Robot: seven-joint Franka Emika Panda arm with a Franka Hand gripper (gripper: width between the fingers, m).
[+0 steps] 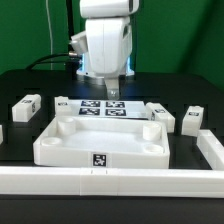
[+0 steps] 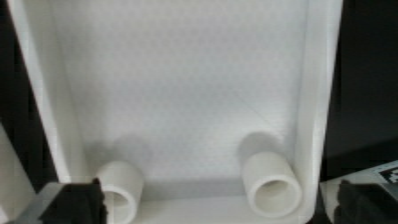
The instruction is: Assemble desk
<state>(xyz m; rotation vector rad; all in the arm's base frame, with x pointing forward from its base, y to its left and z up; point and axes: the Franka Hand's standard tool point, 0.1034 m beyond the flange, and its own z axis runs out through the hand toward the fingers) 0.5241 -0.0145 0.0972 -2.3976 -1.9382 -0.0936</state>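
Observation:
The desk top point(image 1: 100, 143) is a large white tray with a raised rim and a tag on its front wall, lying mid-table. Its inside point(image 2: 187, 90) fills the wrist view, with two round corner sockets point(image 2: 279, 186) standing up from the floor. My gripper point(image 1: 112, 93) hangs above the tray's inside. It is open, fingertips point(image 2: 64, 204) wide apart, with nothing between them point(image 2: 217, 205). White square legs lie loose: two at the exterior view's left point(image 1: 26, 105), two at its right point(image 1: 158, 115) point(image 1: 193, 119).
The marker board point(image 1: 98, 107) lies flat behind the tray, under the arm. A long low white rail point(image 1: 110, 181) runs along the front and turns up the exterior view's right side point(image 1: 210, 150). Another white piece shows at the left edge point(image 1: 2, 131).

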